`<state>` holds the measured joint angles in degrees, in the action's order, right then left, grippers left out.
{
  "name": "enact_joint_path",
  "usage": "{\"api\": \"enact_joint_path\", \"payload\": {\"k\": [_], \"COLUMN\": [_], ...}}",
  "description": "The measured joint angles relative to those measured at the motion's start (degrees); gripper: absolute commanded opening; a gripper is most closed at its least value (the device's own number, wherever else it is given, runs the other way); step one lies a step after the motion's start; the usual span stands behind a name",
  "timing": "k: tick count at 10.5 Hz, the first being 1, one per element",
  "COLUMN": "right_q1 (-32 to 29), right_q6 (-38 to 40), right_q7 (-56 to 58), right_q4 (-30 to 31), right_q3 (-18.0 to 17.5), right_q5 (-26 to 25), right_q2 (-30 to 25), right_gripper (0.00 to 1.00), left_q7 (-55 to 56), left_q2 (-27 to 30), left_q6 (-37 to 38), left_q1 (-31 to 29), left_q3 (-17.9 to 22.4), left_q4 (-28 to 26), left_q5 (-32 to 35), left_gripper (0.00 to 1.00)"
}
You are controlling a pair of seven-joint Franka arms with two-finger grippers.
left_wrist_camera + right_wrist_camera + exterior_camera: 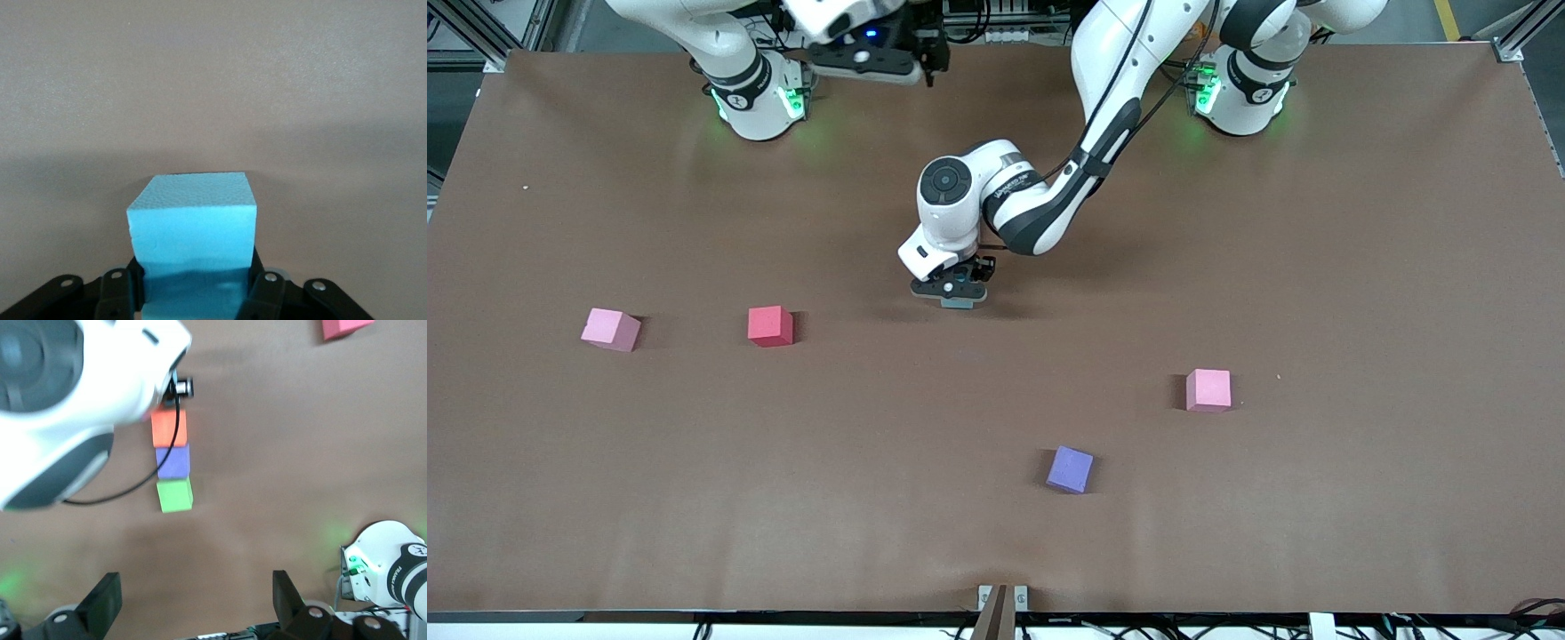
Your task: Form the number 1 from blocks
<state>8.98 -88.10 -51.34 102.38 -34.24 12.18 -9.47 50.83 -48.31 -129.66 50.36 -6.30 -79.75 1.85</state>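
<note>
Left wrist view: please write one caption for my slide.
Left pincer shut on the light blue block above the brown table.

The brown table (1316,267) is lit evenly and fairly brightly from above, with a paler sheen near the arm bases and green glow cast on the cloth around the status lights there. Short soft shadows are thrown beside each cube and under the left claw (958,293), where the blue cube (193,233) is sharply seen while its lower face is darkened between the fingers. In the right wrist view the near white arm (60,407) is blurred and slightly overexposed, and the row of cubes under it looks soft.
</note>
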Motion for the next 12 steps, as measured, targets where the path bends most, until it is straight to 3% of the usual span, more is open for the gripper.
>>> {"api": "enact_joint_path", "payload": {"k": [2,5,8,9,11,12], "right_q1": [-4.04,-9.37,-12.07,-12.17,-12.22,-12.09], "right_q6": [0.07,-0.01,-1.77,-2.70,-5.87,-7.23], "right_q7": [6.93,20.59,30.92,33.00,35.45,37.05], "right_q4": [-1.65,-2.07,-2.03,-1.97,-1.46,-1.09], "right_q3": [2.83,10.57,16.14,17.46,19.37,19.86], "right_q5": [-0.06,-1.14,-6.84,-7.90,-8.22,-8.71], "right_q2": [-0.07,0.02,1.48,2.74,6.68,9.21], "right_gripper": [1.00,1.00,1.00,1.00,1.00,1.00], "left_q7": [0.02,0.16,0.18,0.18,0.18,0.17], "left_q2": [0.00,-0.04,-0.27,-0.36,-0.42,-0.45], "left_q6": [-0.04,-0.04,-0.04,-0.04,-0.04,-0.04], "left_q1": [0.08,0.88,1.22,1.24,1.55,1.94], "left_q3": [-0.05,-0.11,-0.12,-0.12,-0.12,-0.12], "left_q4": [0.05,0.02,-0.09,-0.16,-0.21,-0.22], "left_q5": [0.00,-0.03,-0.04,-0.04,-0.04,-0.04], "left_gripper": [0.00,0.00,0.00,0.15,1.00,1.00]}}
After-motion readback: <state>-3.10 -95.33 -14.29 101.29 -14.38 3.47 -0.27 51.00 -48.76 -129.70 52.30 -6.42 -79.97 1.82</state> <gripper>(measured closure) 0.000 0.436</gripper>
